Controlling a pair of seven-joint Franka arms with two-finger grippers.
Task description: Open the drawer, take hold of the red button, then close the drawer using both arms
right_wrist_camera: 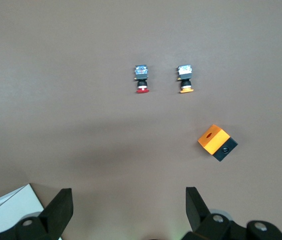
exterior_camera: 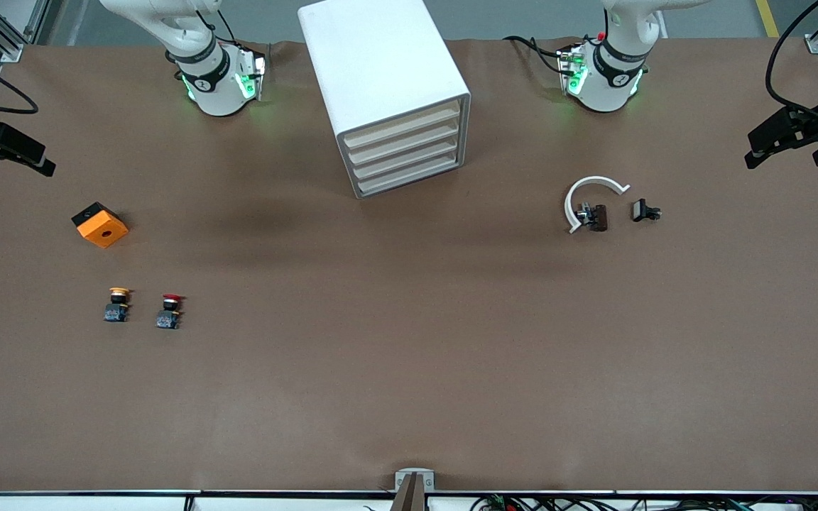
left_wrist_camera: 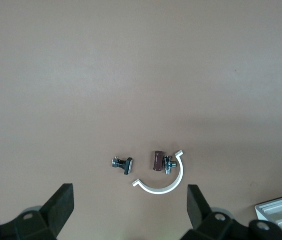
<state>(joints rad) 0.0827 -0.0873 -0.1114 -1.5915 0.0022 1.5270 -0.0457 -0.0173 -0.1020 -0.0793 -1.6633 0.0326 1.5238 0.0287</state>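
The red-capped button (exterior_camera: 169,311) stands on the brown table toward the right arm's end, nearer the front camera than the drawer unit; it also shows in the right wrist view (right_wrist_camera: 141,80). The white drawer unit (exterior_camera: 402,152) stands between the arm bases with all its drawers shut. Both arms wait raised above their bases, and both grippers show in the front view. My left gripper (left_wrist_camera: 130,210) is open and empty, high over the table. My right gripper (right_wrist_camera: 128,210) is open and empty, high over the table.
An orange-yellow-capped button (exterior_camera: 117,304) stands beside the red one. An orange cube with a hole (exterior_camera: 100,224) lies farther from the front camera. Toward the left arm's end lie a white C-shaped clip (exterior_camera: 590,199), a brown part (exterior_camera: 597,217) and a black part (exterior_camera: 643,210).
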